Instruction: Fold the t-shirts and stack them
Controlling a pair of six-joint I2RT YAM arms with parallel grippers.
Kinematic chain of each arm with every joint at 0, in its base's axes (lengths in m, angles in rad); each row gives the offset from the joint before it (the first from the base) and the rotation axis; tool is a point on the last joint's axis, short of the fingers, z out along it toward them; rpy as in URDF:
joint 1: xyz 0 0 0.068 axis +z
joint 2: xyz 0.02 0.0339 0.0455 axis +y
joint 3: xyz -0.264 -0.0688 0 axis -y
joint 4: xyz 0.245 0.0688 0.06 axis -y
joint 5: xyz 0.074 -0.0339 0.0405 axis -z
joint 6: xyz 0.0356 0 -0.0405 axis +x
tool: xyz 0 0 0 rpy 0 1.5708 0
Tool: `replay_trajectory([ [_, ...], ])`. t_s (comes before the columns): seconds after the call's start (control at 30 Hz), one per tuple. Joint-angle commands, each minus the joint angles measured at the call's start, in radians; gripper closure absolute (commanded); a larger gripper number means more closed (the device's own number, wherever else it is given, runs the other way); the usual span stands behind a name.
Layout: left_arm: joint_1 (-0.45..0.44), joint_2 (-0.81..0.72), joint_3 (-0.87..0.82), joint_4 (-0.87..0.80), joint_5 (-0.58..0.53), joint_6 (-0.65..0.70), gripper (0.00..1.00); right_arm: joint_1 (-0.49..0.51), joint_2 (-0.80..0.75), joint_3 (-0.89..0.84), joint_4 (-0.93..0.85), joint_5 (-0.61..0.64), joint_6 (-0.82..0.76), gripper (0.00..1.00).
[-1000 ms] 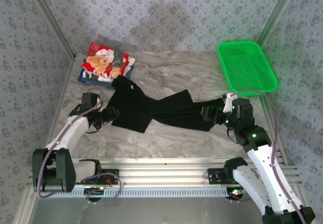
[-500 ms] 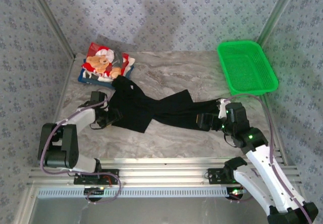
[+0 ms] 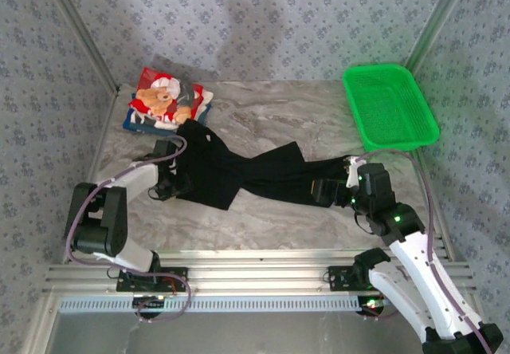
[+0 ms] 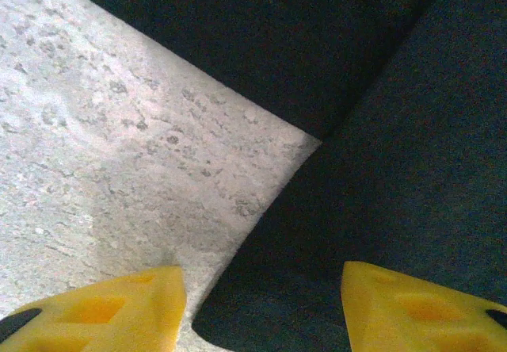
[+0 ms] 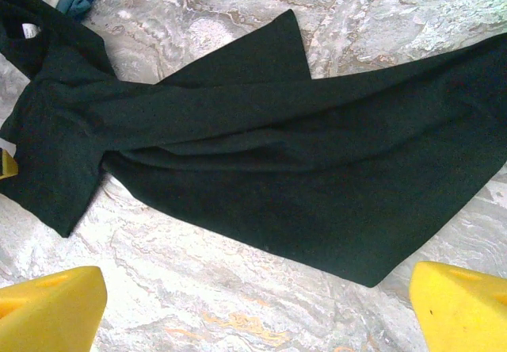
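A large black t-shirt (image 3: 255, 175) lies crumpled and stretched across the middle of the marble table. My left gripper (image 3: 174, 185) is at its left edge. In the left wrist view the left gripper (image 4: 261, 312) is open, its yellow fingertips (image 4: 103, 312) straddling a corner of the black cloth (image 4: 380, 130). My right gripper (image 3: 319, 190) is at the shirt's right end. In the right wrist view the right gripper (image 5: 253, 308) is wide open over bare table, just short of the black hem (image 5: 277, 162). A folded red-and-white teddy-bear shirt (image 3: 166, 101) lies on a dark blue one (image 3: 135, 123) at the back left.
A green mesh basket (image 3: 390, 107) stands at the back right corner. Patterned walls close in the table (image 3: 263, 115) on three sides. Bare marble lies behind the black shirt and in front of it, up to the rail at the near edge.
The left arm's wrist has dropped toward the table at the shirt's left edge and its jaws have narrowed. The right gripper has dropped slightly nearer and opened wider.
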Motion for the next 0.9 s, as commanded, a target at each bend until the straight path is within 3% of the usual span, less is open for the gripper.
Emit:
replay_trajectory([
  [0.0,-0.061,0.089,0.01,0.055,0.042,0.042,0.46,0.006,-0.008,-0.004,0.005,0.013,0.02,0.0],
  [0.27,-0.133,0.189,0.043,0.049,0.0,0.041,0.58,0.007,-0.009,0.002,-0.012,-0.002,0.013,0.0],
  [0.47,-0.139,0.154,0.058,0.045,0.014,0.041,0.9,-0.001,-0.002,-0.025,-0.011,0.036,0.027,0.0],
  [0.57,-0.137,0.074,0.059,0.026,0.022,0.046,1.0,-0.022,0.012,-0.037,-0.021,0.08,0.063,0.0],
  [0.87,-0.003,-0.434,0.085,-0.079,0.19,-0.002,1.0,-0.17,0.181,-0.06,0.027,0.033,0.085,0.0],
])
